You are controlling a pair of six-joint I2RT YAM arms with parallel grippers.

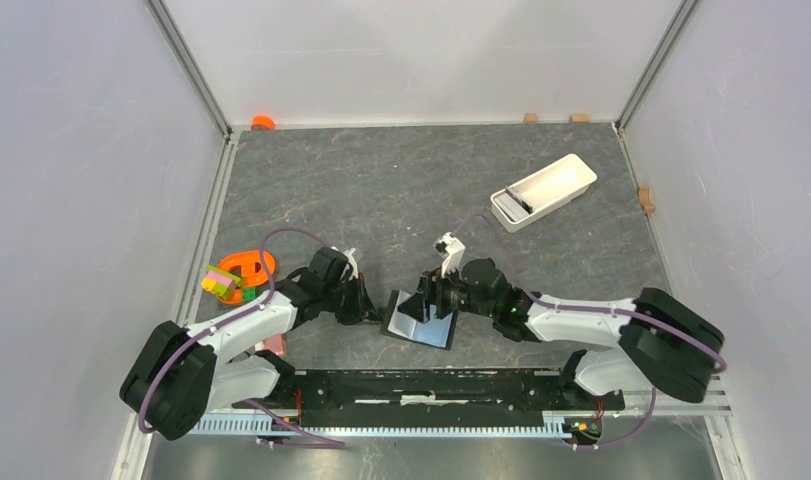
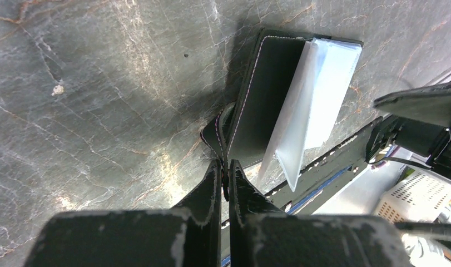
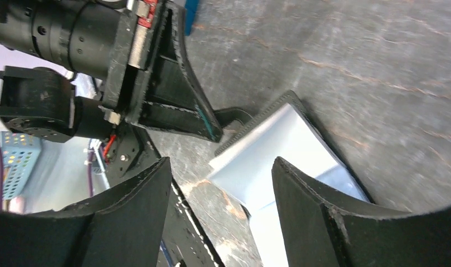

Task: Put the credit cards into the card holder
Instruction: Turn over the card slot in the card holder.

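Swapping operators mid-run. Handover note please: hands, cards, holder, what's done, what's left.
Left hand: shut on the snap tab of the card holder, which lies open.
Right hand: open over the holder, gripping nothing.
Cards: the light blue sheets on the holder's inner face are its own plastic sleeves. I can't tell whether any card is seated in a pocket. Cards visible in the white box at the back right.
Left: check whether any card is seated, then fetch and insert the rest.
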